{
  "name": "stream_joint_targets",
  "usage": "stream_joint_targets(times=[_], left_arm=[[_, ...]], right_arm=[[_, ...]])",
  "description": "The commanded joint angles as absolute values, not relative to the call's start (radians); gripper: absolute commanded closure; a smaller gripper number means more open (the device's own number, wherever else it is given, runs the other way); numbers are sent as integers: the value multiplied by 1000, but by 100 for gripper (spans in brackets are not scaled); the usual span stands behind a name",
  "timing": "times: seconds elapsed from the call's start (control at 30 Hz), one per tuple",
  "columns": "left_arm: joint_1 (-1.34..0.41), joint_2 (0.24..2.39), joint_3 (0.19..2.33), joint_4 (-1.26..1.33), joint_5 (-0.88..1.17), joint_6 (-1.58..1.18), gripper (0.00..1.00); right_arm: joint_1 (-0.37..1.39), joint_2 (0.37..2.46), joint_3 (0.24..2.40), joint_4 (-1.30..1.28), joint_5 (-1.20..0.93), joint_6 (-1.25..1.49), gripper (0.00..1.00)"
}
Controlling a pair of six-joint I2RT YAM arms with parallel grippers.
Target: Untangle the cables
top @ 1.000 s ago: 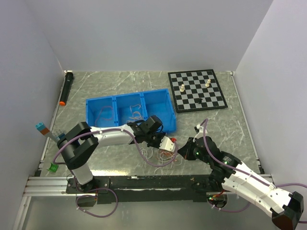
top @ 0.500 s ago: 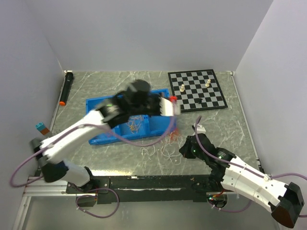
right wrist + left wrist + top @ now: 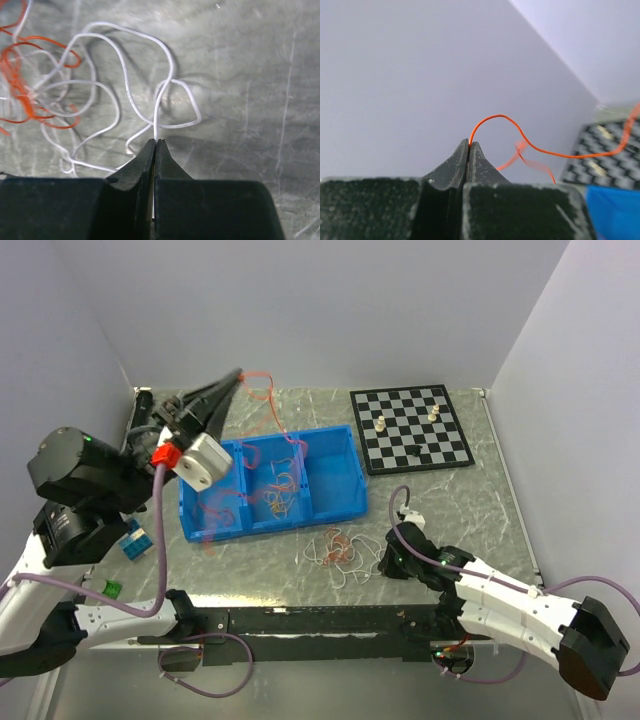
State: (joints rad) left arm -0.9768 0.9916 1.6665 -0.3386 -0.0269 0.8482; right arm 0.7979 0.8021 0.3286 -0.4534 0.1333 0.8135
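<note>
1. Tangle of thin white and orange cables lies loose on the tabletop. The right end effector is pinched together on a white cable at its edge.
2. Beyond, the blue bin holds cable loops in its left and middle compartments.
3. Farthest, the left end effector is clamped on one orange cable, raised high. The task looks partly done.
</note>
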Motion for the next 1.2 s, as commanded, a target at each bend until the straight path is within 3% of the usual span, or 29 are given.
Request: stream_joint_targets(times=[0.0, 0.17, 0.33, 0.5, 0.8, 1.17], left_arm=[[-980, 1009, 1695, -48, -153, 979, 99], [-980, 1008, 1669, -11, -256, 1028, 99], [-948, 934, 1412, -41, -416, 948, 99], [-761, 851, 1151, -60, -361, 815, 99], [-445, 880, 1081, -47, -221, 615, 99], [-342, 851, 841, -62, -192, 620, 99]], right_arm=[[804, 821, 313, -445, 137, 873, 100], [845, 793, 351, -466, 156, 885, 100], [879, 687, 402, -492, 195, 874, 100], [888, 603, 442, -525, 216, 865, 100], [891, 597, 446, -520, 213, 854, 100], [890, 606, 437, -503, 204, 854, 100]])
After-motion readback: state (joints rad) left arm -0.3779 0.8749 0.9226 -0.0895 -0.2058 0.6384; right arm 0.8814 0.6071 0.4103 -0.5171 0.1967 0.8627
